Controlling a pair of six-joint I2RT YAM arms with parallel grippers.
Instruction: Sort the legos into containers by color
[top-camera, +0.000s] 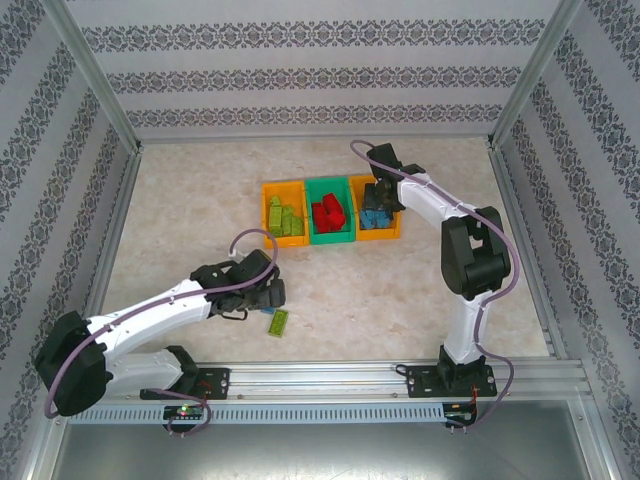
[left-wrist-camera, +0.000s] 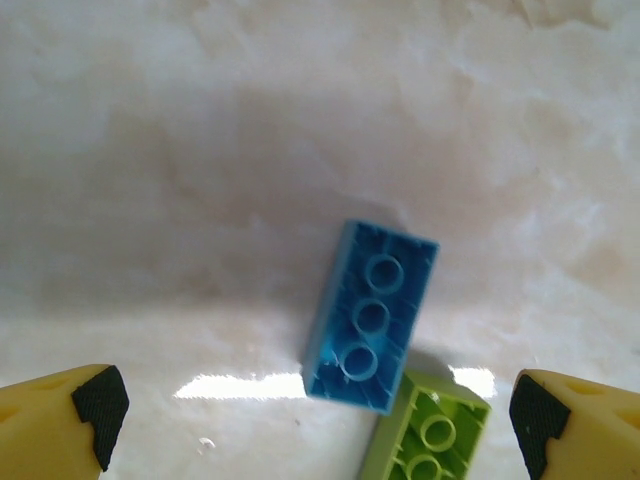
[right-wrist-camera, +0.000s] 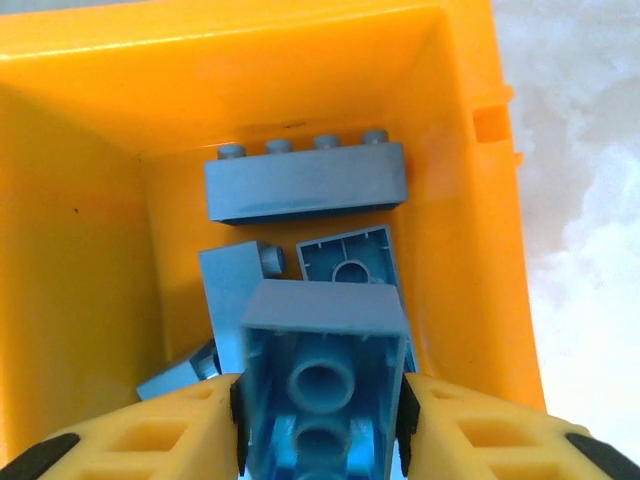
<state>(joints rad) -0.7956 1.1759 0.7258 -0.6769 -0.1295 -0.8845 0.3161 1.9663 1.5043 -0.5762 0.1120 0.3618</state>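
While the left fingers (top-camera: 274, 294) stand wide over the desk (left-wrist-camera: 200, 150), a blue lego (left-wrist-camera: 370, 318) lies between them (hollow side up), its long axis running away from them and leaning right. A lime lego (left-wrist-camera: 430, 440) touches its near end. The right fingers (top-camera: 378, 196) clamp a second blue lego (right-wrist-camera: 322, 385) lengthwise, hollow side towards the wrist, above the orange container (right-wrist-camera: 80, 250).

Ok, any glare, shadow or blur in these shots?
Left wrist: a glare streak on the table beside the loose blue brick, broad soft shadow above it. Right wrist: the orange bin unevenly lit, the gripped blue brick slightly soft. Top external: even light, no harsh shadows.
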